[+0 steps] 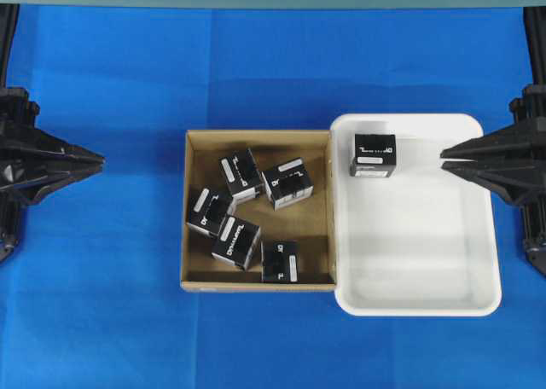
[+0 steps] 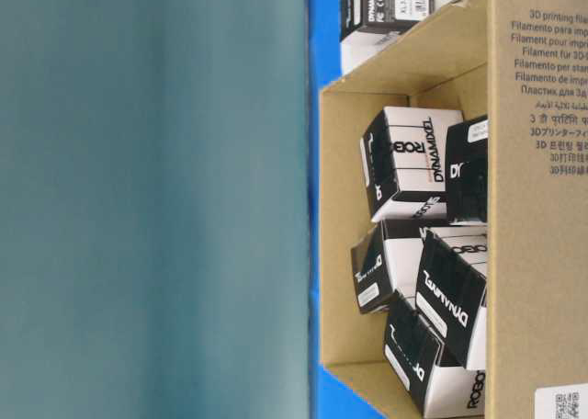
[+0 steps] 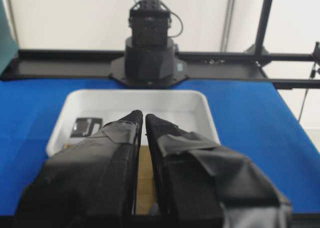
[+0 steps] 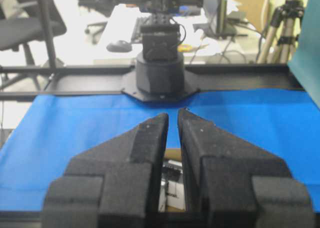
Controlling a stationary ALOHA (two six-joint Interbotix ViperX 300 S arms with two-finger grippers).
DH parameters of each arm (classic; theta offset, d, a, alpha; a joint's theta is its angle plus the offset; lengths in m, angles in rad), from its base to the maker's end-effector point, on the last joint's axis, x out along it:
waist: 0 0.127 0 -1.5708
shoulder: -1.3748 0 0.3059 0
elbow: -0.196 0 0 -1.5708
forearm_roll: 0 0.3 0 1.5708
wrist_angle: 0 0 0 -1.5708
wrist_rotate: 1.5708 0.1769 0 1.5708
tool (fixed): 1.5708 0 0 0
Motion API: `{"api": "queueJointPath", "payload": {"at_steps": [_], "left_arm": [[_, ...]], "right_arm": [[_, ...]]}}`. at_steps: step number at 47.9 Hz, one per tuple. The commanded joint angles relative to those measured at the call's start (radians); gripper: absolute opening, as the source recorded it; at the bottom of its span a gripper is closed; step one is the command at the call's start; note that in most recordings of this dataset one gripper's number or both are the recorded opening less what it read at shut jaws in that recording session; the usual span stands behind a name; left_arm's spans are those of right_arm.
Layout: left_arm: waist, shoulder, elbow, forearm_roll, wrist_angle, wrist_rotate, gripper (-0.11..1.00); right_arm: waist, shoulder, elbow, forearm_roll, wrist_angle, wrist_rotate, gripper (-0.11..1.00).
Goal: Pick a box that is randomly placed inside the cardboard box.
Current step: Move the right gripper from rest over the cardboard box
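The brown cardboard box [image 1: 198,143] sits mid-table with several small black boxes lying in it, among them one at the back [image 1: 241,174] and one at the front [image 1: 280,262]. They also show close up in the table-level view [image 2: 411,162]. One more black box [image 1: 373,155] stands in the white tray. My left gripper [image 1: 101,160] is shut and empty, at the left edge, well clear of the cardboard box; its tips show in the left wrist view [image 3: 144,117]. My right gripper [image 1: 444,160] is shut and empty at the tray's right rim, also in its wrist view [image 4: 173,115].
The white plastic tray [image 1: 418,299] touches the cardboard box's right wall. A blue cloth [image 1: 102,304] covers the table. A teal panel [image 2: 147,198] fills the left of the table-level view. The opposite arm's base [image 3: 150,58] stands beyond the tray.
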Motion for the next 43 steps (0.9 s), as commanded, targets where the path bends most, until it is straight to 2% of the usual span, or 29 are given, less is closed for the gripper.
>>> {"api": "queueJointPath", "payload": {"at_steps": [1, 3, 5, 9, 18, 26, 43], "left_arm": [[0.029, 0.006, -0.021, 0.015, 0.038, -0.026, 0.14], [0.029, 0.006, -0.028, 0.014, 0.063, -0.037, 0.13], [0.029, 0.008, -0.035, 0.014, 0.084, -0.048, 0.07], [0.028, 0.008, -0.055, 0.014, 0.126, -0.069, -0.02], [0.028, 0.011, -0.091, 0.015, 0.219, -0.078, -0.06], [0.028, 0.025, -0.115, 0.015, 0.296, -0.08, -0.06], [0.026, 0.029, -0.121, 0.014, 0.344, -0.083, -0.06]], "right_arm": [[-0.031, 0.009, -0.023, 0.011, 0.0, 0.009, 0.14], [-0.044, 0.011, -0.032, 0.029, 0.02, 0.014, 0.13], [-0.057, 0.012, -0.046, 0.057, 0.061, 0.018, 0.07], [-0.1, 0.026, -0.094, 0.086, 0.196, 0.031, 0.01], [-0.167, 0.117, -0.236, 0.086, 0.525, 0.041, 0.0], [-0.196, 0.302, -0.399, 0.075, 0.77, 0.032, 0.0], [-0.196, 0.721, -0.756, 0.06, 1.055, 0.012, 0.01]]}}
